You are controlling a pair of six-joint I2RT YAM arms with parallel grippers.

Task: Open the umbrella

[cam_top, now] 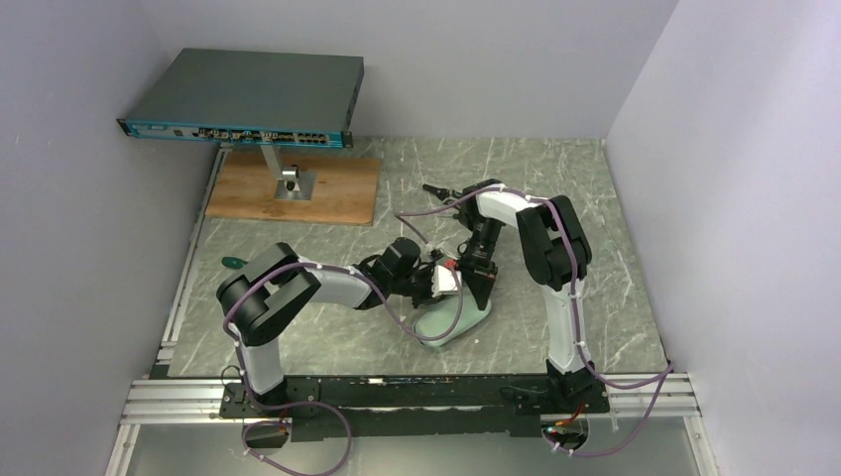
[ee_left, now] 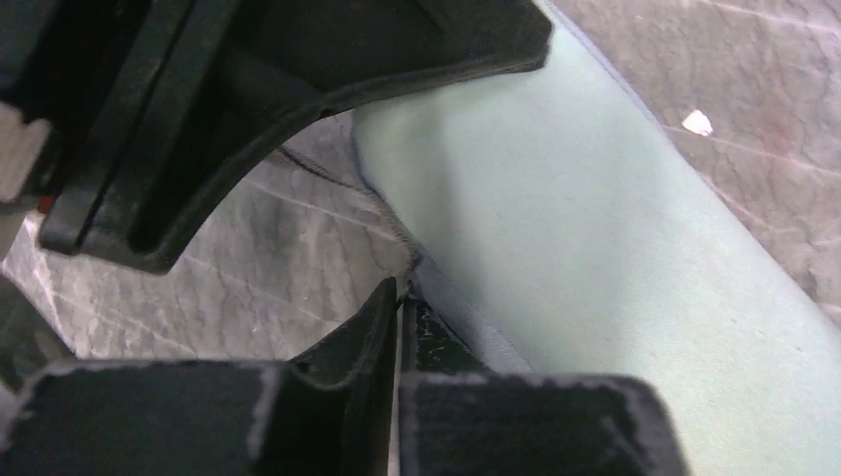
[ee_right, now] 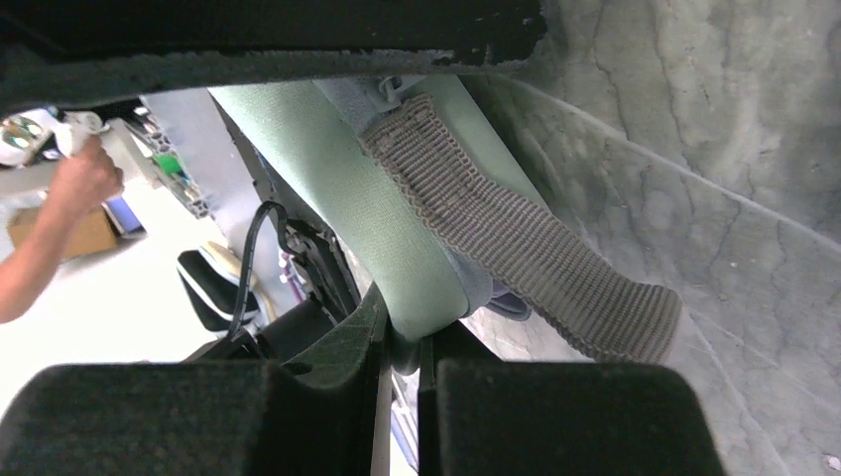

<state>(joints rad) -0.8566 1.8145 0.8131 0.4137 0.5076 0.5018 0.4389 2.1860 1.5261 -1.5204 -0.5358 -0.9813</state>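
Observation:
A pale grey-green oval hinged case (cam_top: pixel 451 319) lies on the marble table between my arms. The umbrella is hidden. In the right wrist view only a small lavender patch (ee_right: pixel 511 300) shows under the case's lid (ee_right: pixel 327 178), and I cannot tell what it is. A grey woven strap (ee_right: pixel 526 238) hangs from the case. My left gripper (cam_top: pixel 439 285) is shut on the case's thin grey rim (ee_left: pixel 466 317), next to the green shell (ee_left: pixel 595 248). My right gripper (cam_top: pixel 477 285) is shut on the lid's edge (ee_right: pixel 426 307) from above.
A network switch (cam_top: pixel 243 97) stands on a metal post over a wooden board (cam_top: pixel 298 190) at the back left. A green-handled tool (cam_top: pixel 231 262) lies by the left wall. Walls close in on both sides. A person's arm (ee_right: pixel 60 218) shows beyond the table.

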